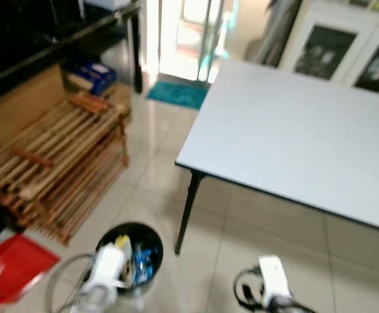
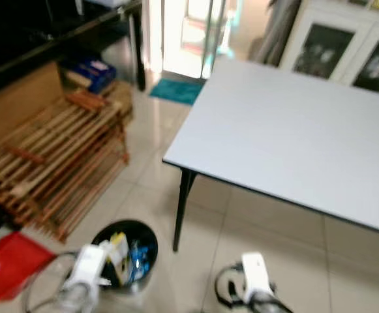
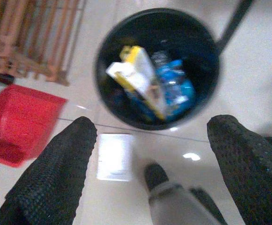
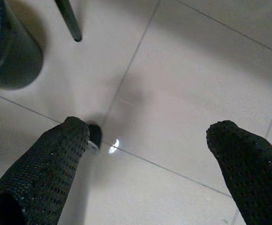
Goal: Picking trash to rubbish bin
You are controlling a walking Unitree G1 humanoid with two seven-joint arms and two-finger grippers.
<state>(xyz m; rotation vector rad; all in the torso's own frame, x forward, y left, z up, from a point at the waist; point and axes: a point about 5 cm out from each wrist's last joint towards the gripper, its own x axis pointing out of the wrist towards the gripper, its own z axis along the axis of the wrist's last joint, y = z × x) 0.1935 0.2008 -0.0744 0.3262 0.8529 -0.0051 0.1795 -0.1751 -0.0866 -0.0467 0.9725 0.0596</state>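
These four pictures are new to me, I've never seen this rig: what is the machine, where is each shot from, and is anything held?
It is a walking humanoid robot clearing trash. The two wide pictures come from its head, looking down at a tiled floor, a grey table top on black legs and a slatted wooden rack. The white shapes at the bottom are its arms. The other two come from wrist cameras looking along each gripper's black fingers. The left gripper hangs open above a round black rubbish bin holding yellow and blue wrappers; a red plastic tray and a small white object lie on the floor beside the bin. The right gripper is open over bare tiles. Neither holds anything.
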